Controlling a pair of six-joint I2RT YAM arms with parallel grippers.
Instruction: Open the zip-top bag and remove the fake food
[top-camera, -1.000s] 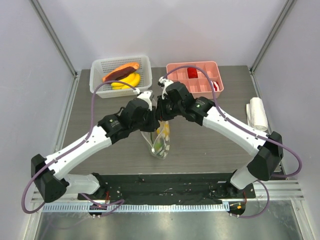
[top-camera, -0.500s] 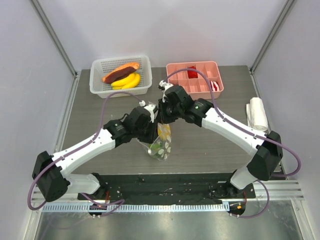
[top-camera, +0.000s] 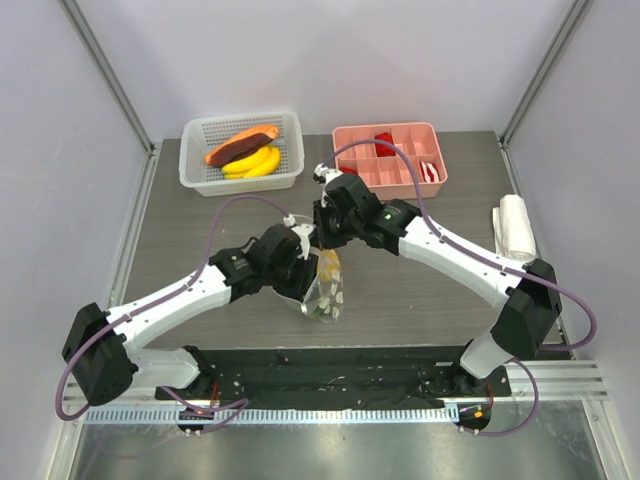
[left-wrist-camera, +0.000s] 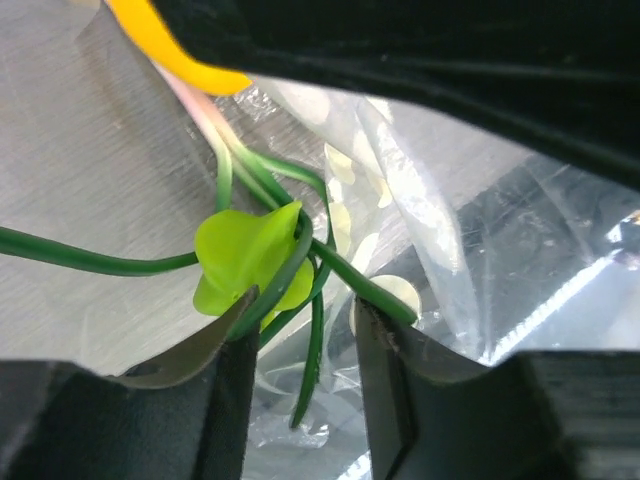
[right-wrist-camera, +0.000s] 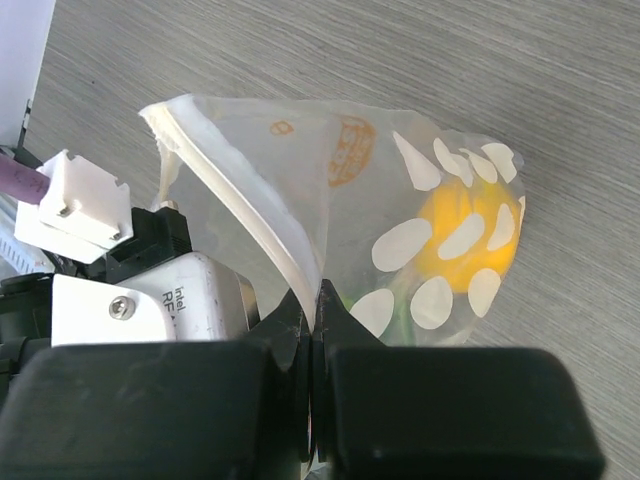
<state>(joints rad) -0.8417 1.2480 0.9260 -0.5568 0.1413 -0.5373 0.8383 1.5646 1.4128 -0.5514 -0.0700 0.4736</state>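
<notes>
Zip-top bag: I find it just below the centre of the overhead frame, lower end on the counter, upper end raised between the two wrists.

In the right wrist view its white zip strip curves from the upper left down to the lower centre. There the right end effector is clamped on it, fingers pressed together with the strip between them and no gap showing. The dotted clear film billows to the right of the strip. I cannot confirm from these views whether the zip is parted.

Fake food, inside the bag: a yellow piece shows behind the white dots at the right of that frame. A green piece with thin dark stems sits at the centre left of the left wrist frame.

Left end effector: fingers stand apart at the lower centre, with the green stems crossing the gap. The green piece touches the tip of the finger on the frame's left, and nothing is clamped. Overhead, this end effector sits against the bag's left side.

Fake food, outside the bag: a sausage piece and bananas lie side by side in the white basket at the upper left of the counter.

Other items: a pink divided tray stands right of the basket, with a red block in a rear compartment. A white roll lies at the counter's right edge, well apart from the bag.
</notes>
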